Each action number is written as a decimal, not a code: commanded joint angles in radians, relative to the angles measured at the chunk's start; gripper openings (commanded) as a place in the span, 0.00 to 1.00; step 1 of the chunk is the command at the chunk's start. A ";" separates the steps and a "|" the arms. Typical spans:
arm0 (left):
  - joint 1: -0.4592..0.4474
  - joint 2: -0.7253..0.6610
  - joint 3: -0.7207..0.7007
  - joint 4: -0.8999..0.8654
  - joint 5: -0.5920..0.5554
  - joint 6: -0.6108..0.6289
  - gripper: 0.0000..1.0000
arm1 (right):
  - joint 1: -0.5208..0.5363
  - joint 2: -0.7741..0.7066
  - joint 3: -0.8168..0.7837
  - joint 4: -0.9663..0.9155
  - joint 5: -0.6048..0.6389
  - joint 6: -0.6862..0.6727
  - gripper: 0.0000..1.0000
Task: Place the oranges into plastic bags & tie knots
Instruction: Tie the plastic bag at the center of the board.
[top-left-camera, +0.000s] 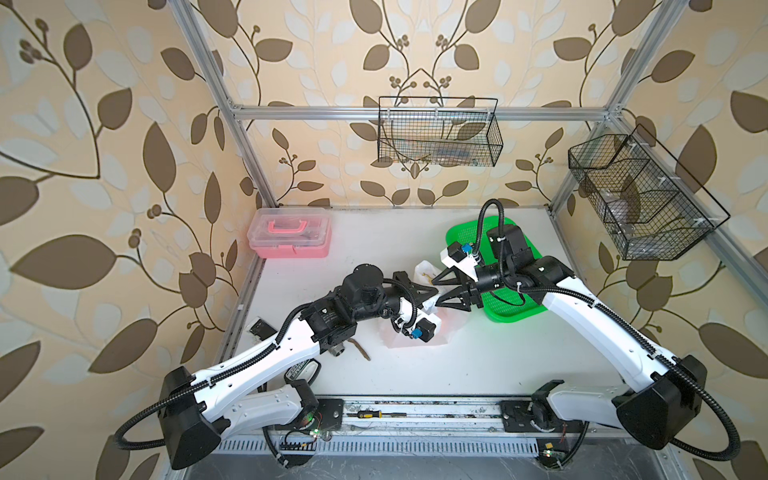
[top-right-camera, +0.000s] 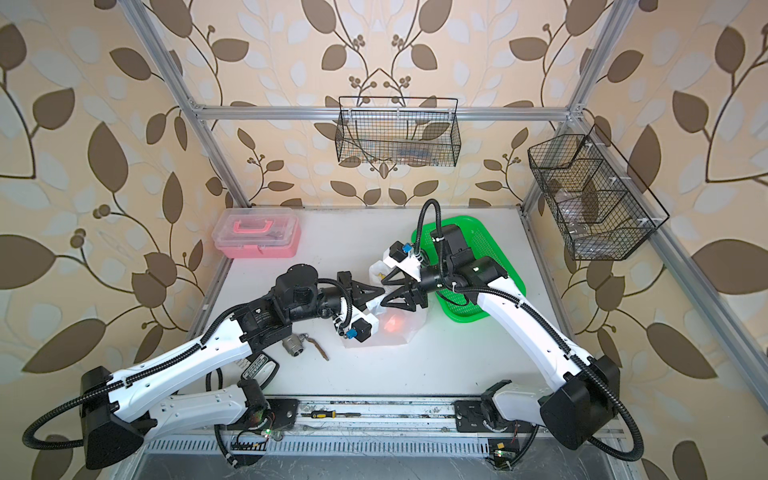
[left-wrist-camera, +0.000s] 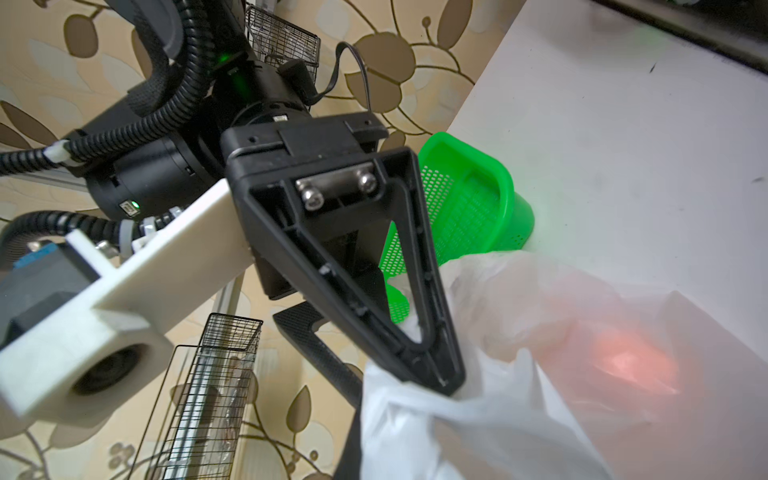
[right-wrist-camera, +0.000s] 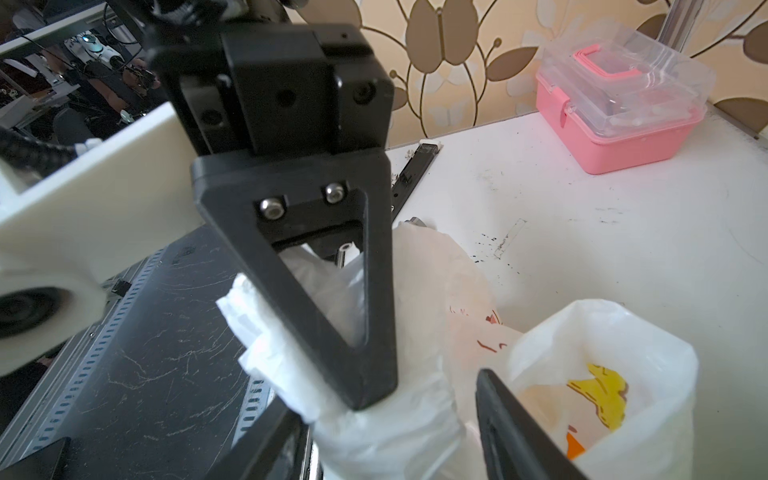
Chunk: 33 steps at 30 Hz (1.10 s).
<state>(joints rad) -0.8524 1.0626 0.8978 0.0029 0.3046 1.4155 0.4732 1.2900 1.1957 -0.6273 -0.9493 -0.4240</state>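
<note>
**Two hands meet at the top of the bag**

Here we are at the middle of the white surface (top-left-camera: 457, 365). The plastic bag (top-right-camera: 401, 332) sits there, just beside the near-left corner of the green mesh basket (top-left-camera: 513, 313). Through its thin skin an orange (top-right-camera: 395, 322) glows reddish, low in the bag. How many lie in there, I cannot tell. The left wrist view catches the same warm glow behind the plastic.

Now the left hand (top-left-camera: 430, 294). It points in from the left side and it is clamped tight, fingers together, on a bunch of white plastic at the top of the bag. In the left wrist view the film gathers right at the tip of its black finger (left-wrist-camera: 436, 374).

Opposite, the right hand (top-right-camera: 384, 294) points in from the basket side with its fingers spread well apart. In both top views one sits on the far side of the left hand's tip and one on the near side. In the right wrist view one finger lies against a twisted bundle (right-wrist-camera: 270, 332) of plastic while the other stands clear of it. Beyond that, a handle loop (right-wrist-camera: 602, 332) stands up open, yellow print showing through. This hand grips nothing that I can see. Whether that twist is a finished knot, I cannot tell.

Off in the far-left corner, well apart, sits a pink box (top-left-camera: 291, 239).
</note>
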 joint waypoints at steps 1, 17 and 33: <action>-0.011 0.000 0.004 0.052 -0.053 0.069 0.00 | 0.005 -0.023 -0.023 -0.041 0.013 -0.032 0.66; -0.025 -0.004 0.000 0.065 -0.028 0.078 0.00 | 0.023 -0.002 -0.022 -0.007 0.039 0.004 0.58; -0.039 0.000 0.003 0.083 -0.064 0.091 0.00 | 0.026 0.039 0.020 -0.093 0.106 -0.038 0.03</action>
<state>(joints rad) -0.8787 1.0756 0.8978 0.0273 0.2424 1.4975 0.4992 1.3228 1.1801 -0.6674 -0.8993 -0.4271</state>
